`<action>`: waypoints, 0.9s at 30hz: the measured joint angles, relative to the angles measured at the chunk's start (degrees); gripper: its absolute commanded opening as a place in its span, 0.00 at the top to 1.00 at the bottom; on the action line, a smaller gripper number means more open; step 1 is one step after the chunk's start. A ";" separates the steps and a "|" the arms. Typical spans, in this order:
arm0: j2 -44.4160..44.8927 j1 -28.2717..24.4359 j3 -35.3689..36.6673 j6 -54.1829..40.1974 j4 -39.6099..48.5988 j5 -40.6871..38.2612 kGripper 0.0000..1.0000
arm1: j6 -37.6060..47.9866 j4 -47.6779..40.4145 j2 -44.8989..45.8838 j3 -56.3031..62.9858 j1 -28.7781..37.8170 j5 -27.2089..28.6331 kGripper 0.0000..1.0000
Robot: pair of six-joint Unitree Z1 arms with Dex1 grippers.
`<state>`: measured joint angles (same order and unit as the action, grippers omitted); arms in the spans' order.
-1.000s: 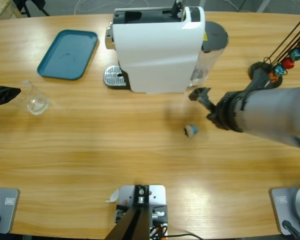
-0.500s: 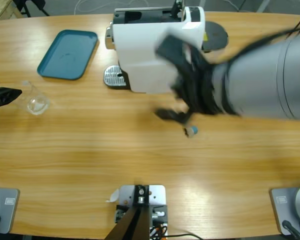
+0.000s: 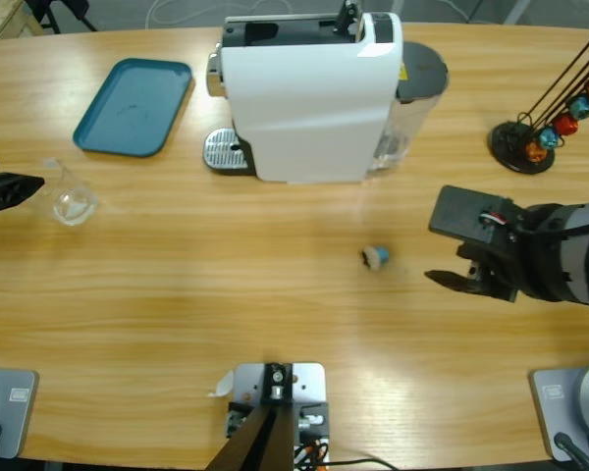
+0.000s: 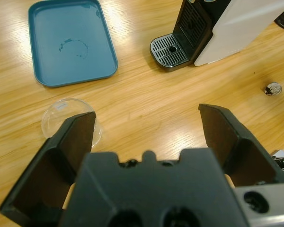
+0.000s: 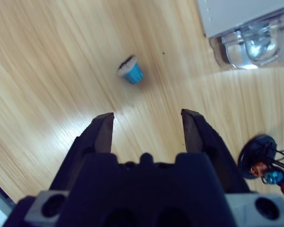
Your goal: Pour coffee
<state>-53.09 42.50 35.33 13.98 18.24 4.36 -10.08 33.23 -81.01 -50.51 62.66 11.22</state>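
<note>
Two pincers are at work, and neither holds anything. The right pincer [image 3: 450, 280] hovers low over the tabletop [image 3: 275, 294] with its jaws spread wide, looking toward a small blue capsule [image 3: 375, 257] that lies on its side near the jaws but apart from them; in the right wrist view the capsule [image 5: 131, 72] sits ahead of the gap, slightly to one side, so the pincer seems lined up to pick it up. The left pincer [image 4: 146, 130] is also wide open and empty at the table's far left edge, with a clear glass tumbler [image 3: 71, 196] just beyond its tips; that spread looks meant to take the glass's width.

No coffee can be seen: the tumbler [image 4: 71, 120] appears empty, so the drink is presumably yet to be brewed. Further out, the white coffee machine [image 3: 309, 93] stands at the back middle, its drip grate [image 3: 223, 150] bare and facing the glass's side, ready for a cup. A teal tray [image 3: 134, 105] lies beyond the tumbler, and a capsule rack [image 3: 545, 118] with coloured pods stands at the far right, within the right arm's reach.
</note>
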 measured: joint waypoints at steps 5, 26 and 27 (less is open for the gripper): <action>-0.01 0.00 0.00 0.00 0.00 -0.02 0.07 | -6.33 -4.84 -3.64 1.19 0.00 -0.55 0.40; -0.01 0.00 0.00 0.00 0.00 -0.02 0.07 | -17.43 -17.52 -10.19 7.58 0.00 -0.55 0.53; -0.01 0.00 0.00 0.00 0.00 -0.02 0.07 | -17.51 -17.70 -10.51 7.58 0.00 -0.55 0.53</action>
<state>-53.10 42.50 35.33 13.98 18.24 4.34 -27.59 15.53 -91.52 -42.93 62.66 10.67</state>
